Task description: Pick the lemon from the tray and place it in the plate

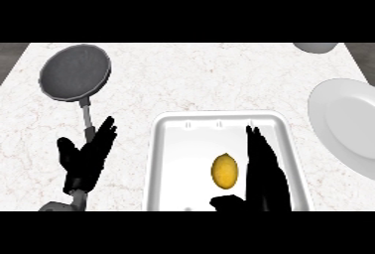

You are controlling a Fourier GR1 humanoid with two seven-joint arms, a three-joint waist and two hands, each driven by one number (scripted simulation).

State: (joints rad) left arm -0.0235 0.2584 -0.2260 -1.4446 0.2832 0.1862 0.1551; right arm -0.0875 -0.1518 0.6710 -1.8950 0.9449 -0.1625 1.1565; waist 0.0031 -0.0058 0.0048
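Lemon: lies on the floor of the tray, towards its near end, long axis running away from the robot, nothing leaning on it.

Right hand: released. Its fingers are straight and extend up the tray just right of the lemon. A narrow strip of tray appears to show between them and the fruit, so contact is not confirmed. The thumb sits below the lemon at the near rim. It holds nothing.

Handling, judged: light, firm and rigid enough to take a squeeze without damage. The skin is smooth and the body rounded, so it may roll or slip out sideways if pinched off-centre. The best hold is across the thick middle, fingers on the right flank and thumb brought to the left.

Left hand: open and resting over the desk at the view's left, beside the tray, covering the end of the pan handle.

Plate: right of the tray, cut by the view's edge, nothing visible on it. A bowl shows partly at the far right corner.
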